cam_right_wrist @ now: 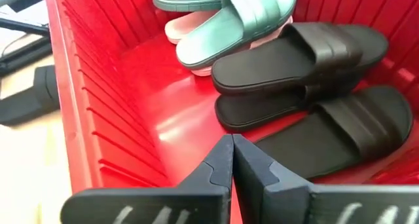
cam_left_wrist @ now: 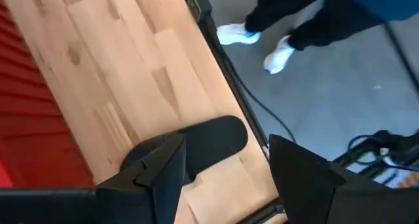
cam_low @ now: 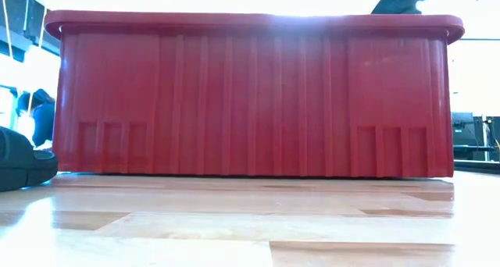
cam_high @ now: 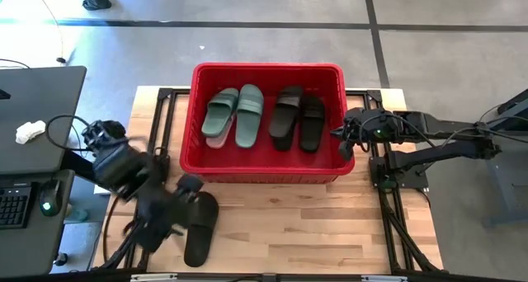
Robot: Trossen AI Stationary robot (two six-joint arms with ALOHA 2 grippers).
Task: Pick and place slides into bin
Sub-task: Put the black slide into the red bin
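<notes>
The red bin (cam_high: 268, 171) stands at the table's far middle. In it lie a sage-green pair (cam_right_wrist: 229, 14) on top of pale pink slides (cam_right_wrist: 186, 31), and three black slides (cam_right_wrist: 308, 73) beside them. One black slide (cam_high: 200, 228) lies flat on the table near the bin's near left corner; it also shows in the low view (cam_low: 23, 161). My left gripper (cam_left_wrist: 226, 168) is open, slanting down over one end of this slide (cam_left_wrist: 213, 140). My right gripper (cam_right_wrist: 232, 160) is shut and empty, above the bin's inside by its right wall. My left gripper stands with one finger (cam_left_wrist: 163, 168) in front of the black slide's end (cam_left_wrist: 219, 135), and the other finger is off to the slide's side. The gripper does not touch the slide.
The bin's tall near wall (cam_low: 250, 95) stands just beyond the loose slide. Bare wooden tabletop (cam_high: 305, 232) stretches to the right of the slide. A desk with a keyboard (cam_high: 16, 204) stands left of the table. A person's legs (cam_left_wrist: 281, 27) show on the floor past the table's edge.
</notes>
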